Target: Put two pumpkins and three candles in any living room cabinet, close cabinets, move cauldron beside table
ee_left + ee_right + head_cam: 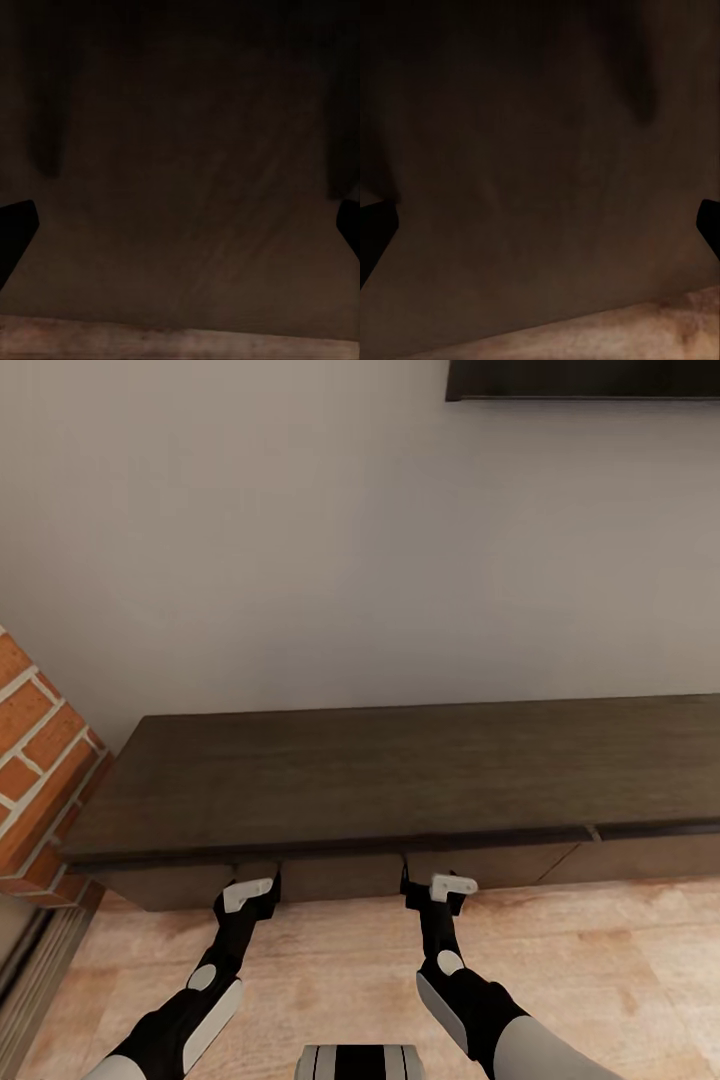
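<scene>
Risk, as judged: the cabinet [400,780] had handle-less drawer fronts, so smooth fingers pressed flat against them could slip off without pulling or pushing anything; uneven contact from two arms might skew a drawer. No pumpkins, candles or cauldron lay in sight here.

Wall [300,540]: plain pale grey, matte. A dark flat panel [585,380] hung high on it.

Cabinet: long, low, dark-brown wood grain, flat bare top, standing against the wall. Its front sat in shadow under the overhanging top; a seam between drawer fronts showed toward the right.

Floor [600,960]: pale wood planks, faint reddish streaks.

Brick pier [35,760]: red brick, light mortar, at the cabinet's left end.

Left gripper [250,895] and right gripper [440,890]: black arms, grey pads, both close against the drawer front just under the top edge. Wrist views showed dark fingertip edges at either side of the frame, well apart; jaws spread wide, holding nothing.
</scene>
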